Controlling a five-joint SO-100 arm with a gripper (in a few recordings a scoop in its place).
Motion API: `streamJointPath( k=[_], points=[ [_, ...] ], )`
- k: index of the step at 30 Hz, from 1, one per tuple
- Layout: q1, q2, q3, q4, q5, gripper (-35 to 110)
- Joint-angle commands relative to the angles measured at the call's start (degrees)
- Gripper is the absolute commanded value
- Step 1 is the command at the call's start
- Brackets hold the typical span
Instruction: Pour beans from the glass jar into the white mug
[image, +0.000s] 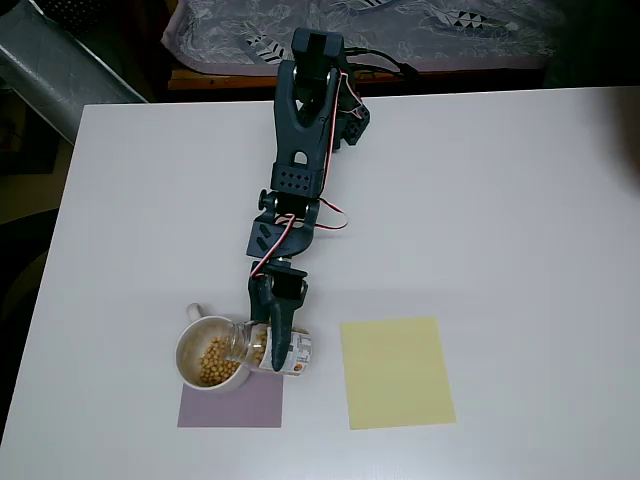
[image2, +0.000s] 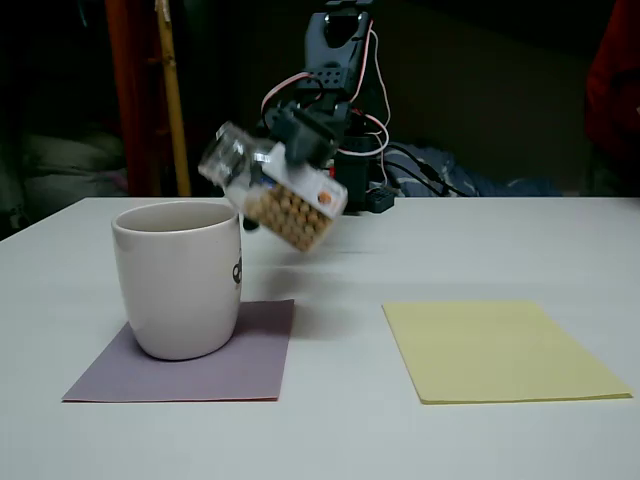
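Your claw (image: 277, 345) grips the glass jar (image2: 275, 195), tilted with its mouth over the white mug (image2: 180, 280), which holds beans (image: 213, 362).

The round white ceramic mug (image2: 180, 278) stands on the flat mauve paper square (image2: 255, 360), and the dark two-finger gripper (image: 280, 340) with the tilted clear glass jar (image2: 275, 195) blocks the air above its rim. The flat yellow paper sheet (image: 396, 372) lies well apart. The white table (image: 520, 220) offers open passage on the overhead view's right side.
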Motion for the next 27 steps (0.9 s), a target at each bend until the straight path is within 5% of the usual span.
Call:
streamJointPath(
  k=[1, 27],
  points=[
    [0.79, 0.88, -2.20, -0.09, 0.70, 0],
    [-0.44, 2.20, -7.56, 12.92, 16.88, 0]
  ],
)
